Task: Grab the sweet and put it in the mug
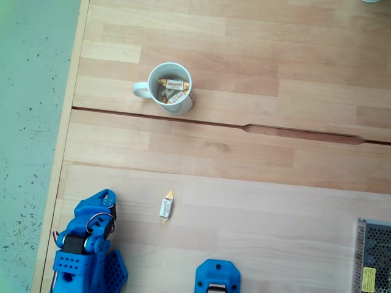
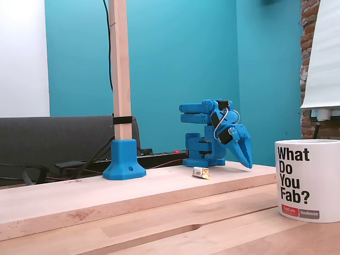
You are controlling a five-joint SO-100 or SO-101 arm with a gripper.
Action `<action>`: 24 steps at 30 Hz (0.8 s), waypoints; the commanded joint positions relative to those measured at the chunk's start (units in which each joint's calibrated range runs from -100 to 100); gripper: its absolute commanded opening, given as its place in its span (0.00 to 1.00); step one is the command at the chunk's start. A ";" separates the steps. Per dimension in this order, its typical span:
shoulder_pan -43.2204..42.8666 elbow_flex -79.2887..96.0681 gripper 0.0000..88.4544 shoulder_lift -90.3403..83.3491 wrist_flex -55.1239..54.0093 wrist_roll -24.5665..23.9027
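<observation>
Pale wooden planks are forming the worktop [image 1: 256, 183], with a teal wall rising behind it. One sweet [image 1: 165, 207] is lying loose on the wood, well apart from the mug [image 1: 171, 89], which is already holding a few wrapped candies. To grab it well, the tool [image 2: 244, 159] should be descending straight over the wrapper's middle, closing across its narrow width. The blue arm [image 2: 215, 125] is sitting folded over its base, tool pointing down near the worktop, fingers looking close together and holding nothing.
</observation>
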 commanded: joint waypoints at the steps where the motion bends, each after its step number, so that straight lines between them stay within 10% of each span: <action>1: -0.19 0.90 0.01 0.38 -0.10 0.39; 24: 1.70 -23.81 0.02 0.29 7.64 0.39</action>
